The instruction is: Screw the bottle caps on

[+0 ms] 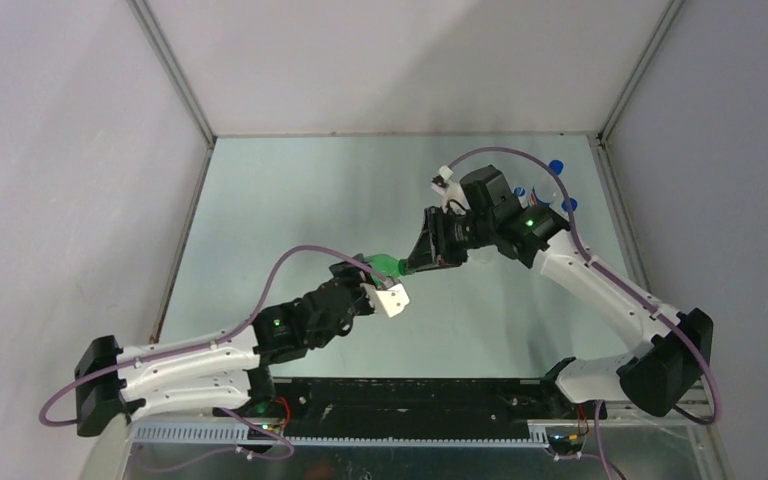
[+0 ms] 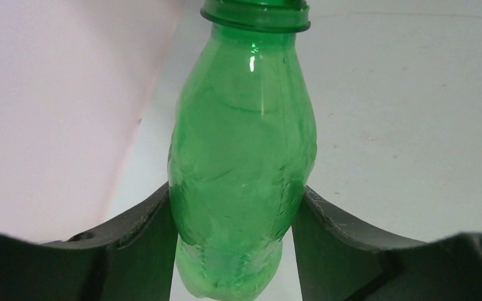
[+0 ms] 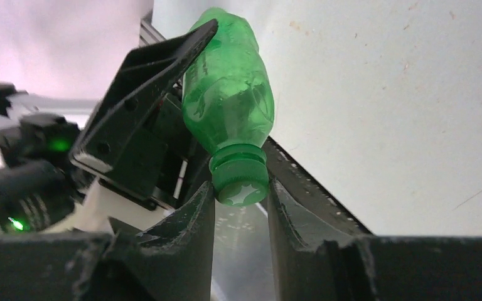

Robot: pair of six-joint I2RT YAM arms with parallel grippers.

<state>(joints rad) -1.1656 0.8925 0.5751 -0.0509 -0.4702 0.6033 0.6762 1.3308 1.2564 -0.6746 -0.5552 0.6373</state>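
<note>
My left gripper [image 1: 378, 272] is shut on the body of the translucent green bottle [image 1: 386, 265] and holds it off the table, neck towards the right arm. In the left wrist view the bottle [image 2: 245, 157] fills the gap between the jaws of the left gripper [image 2: 235, 213]. My right gripper [image 1: 422, 258] is shut on the dark green cap [image 3: 240, 179], which sits on the bottle's neck. In the right wrist view the gripper [image 3: 241, 188] pinches the cap at its sides, with the bottle [image 3: 229, 100] beyond it. The white cap is not visible.
Blue-capped bottles [image 1: 557, 167] stand at the back right of the table, partly hidden behind the right arm. White walls enclose the table [image 1: 290, 200] on the left, back and right. The left gripper's finger [image 3: 150, 94] lies along the bottle in the right wrist view.
</note>
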